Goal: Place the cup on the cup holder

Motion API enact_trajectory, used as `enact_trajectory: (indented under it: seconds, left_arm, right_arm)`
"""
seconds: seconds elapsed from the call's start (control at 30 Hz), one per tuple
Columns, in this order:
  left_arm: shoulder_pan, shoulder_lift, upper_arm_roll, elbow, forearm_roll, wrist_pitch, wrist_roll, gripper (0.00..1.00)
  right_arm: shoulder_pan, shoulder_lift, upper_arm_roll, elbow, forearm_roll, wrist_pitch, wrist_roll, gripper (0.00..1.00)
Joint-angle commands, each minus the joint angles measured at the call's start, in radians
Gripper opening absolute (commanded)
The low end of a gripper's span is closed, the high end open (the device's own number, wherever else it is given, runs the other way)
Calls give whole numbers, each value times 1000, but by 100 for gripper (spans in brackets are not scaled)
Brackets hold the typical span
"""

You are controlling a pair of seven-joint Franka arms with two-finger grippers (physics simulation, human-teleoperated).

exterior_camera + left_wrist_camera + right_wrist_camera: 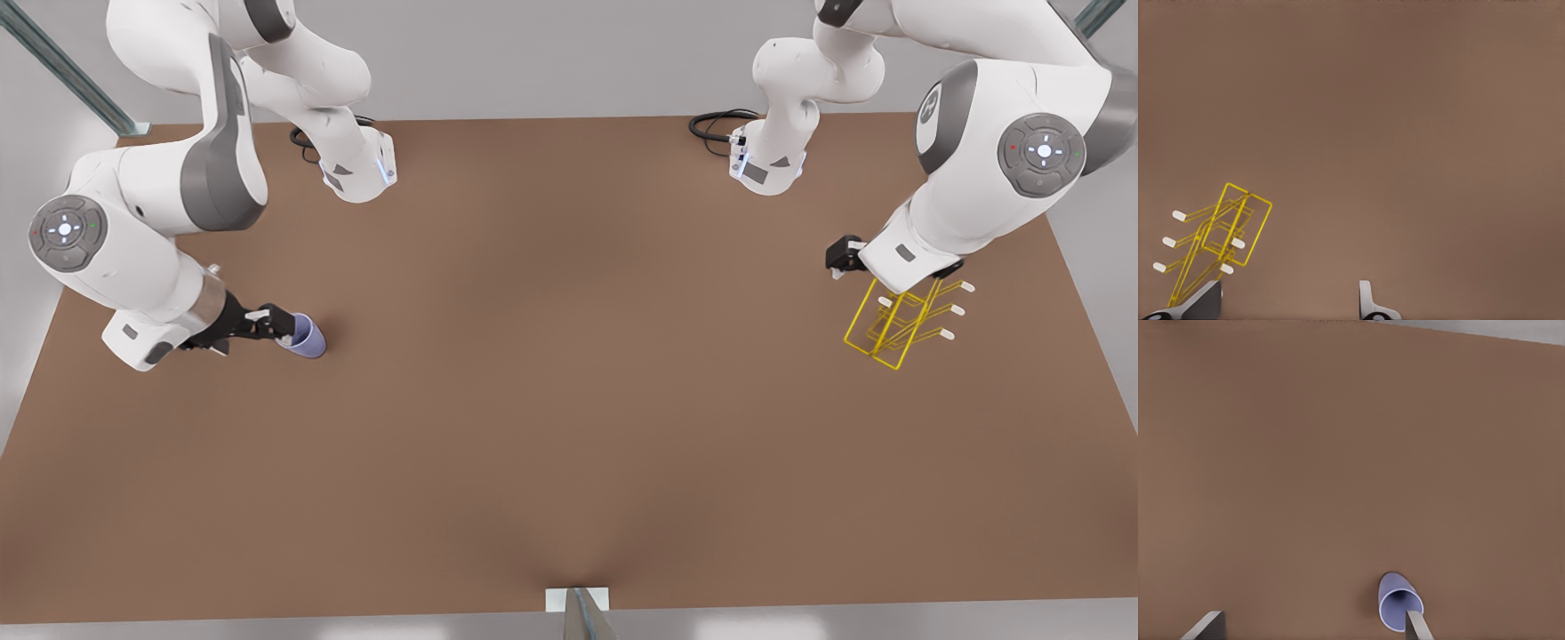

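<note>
The lavender-blue cup [308, 339] lies tilted on the brown table at the front view's left, its open mouth toward my right gripper [277, 324]. In the right wrist view the cup [1395, 597] sits at one fingertip [1418, 628], which overlaps its rim. The other finger [1207, 627] is far off, so my right gripper [1313, 630] is open. The yellow wire cup holder [900, 322] with white-tipped prongs stands at the front view's right, just below the left arm's hand. My left gripper [1288, 305] is open, with the holder [1221, 233] beside one finger [1205, 300].
Both arm bases [356, 164] [766, 160] and their black cables stand at the table's far edge. The brown table [569, 373] stretches bare between the cup and the holder. A small metal bracket [578, 609] sits at the near edge.
</note>
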State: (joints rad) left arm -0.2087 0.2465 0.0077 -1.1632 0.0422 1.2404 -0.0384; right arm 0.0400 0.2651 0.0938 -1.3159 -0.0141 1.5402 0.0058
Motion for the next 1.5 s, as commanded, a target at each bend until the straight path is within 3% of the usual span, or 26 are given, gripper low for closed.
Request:
enact_trajectory:
  seconds: [0.0,0.23,0.33,0.37,0.43,0.53,0.7,0.97,1.1,1.47]
  left_arm:
    - [0,-3,0,0,2,16,-8,100]
    - [-15,-3,0,0,4,14,-6,100]
    - [-15,-3,0,0,4,14,-6,100]
    - [-15,-3,2,0,4,14,-6,100]
    - [-15,-1,2,0,4,14,-6,100]
    - [-15,-1,0,0,4,13,-6,100]
    - [-15,-1,0,0,4,10,-6,100]
    - [-15,-1,2,0,4,8,-6,100]
    - [-15,-3,2,0,4,7,-6,100]
    - [-15,-1,0,-1,4,7,-6,100]
  right_arm:
    - [12,-1,1,0,-3,14,6,100]
    - [-35,68,9,-48,146,-63,32,100]
    - [-26,-12,14,-186,108,-106,69,100]
    - [-14,-84,67,-256,54,-95,163,100]
    - [-22,-125,93,-339,42,-34,163,100]
    - [-101,-178,93,-597,43,256,50,100]
    - [-181,-181,93,-816,40,570,-44,100]
    - [-183,-218,93,-988,29,848,-118,100]
    - [-192,-218,93,-1043,29,951,-168,100]
    - [-206,-218,93,-1095,26,959,-201,100]
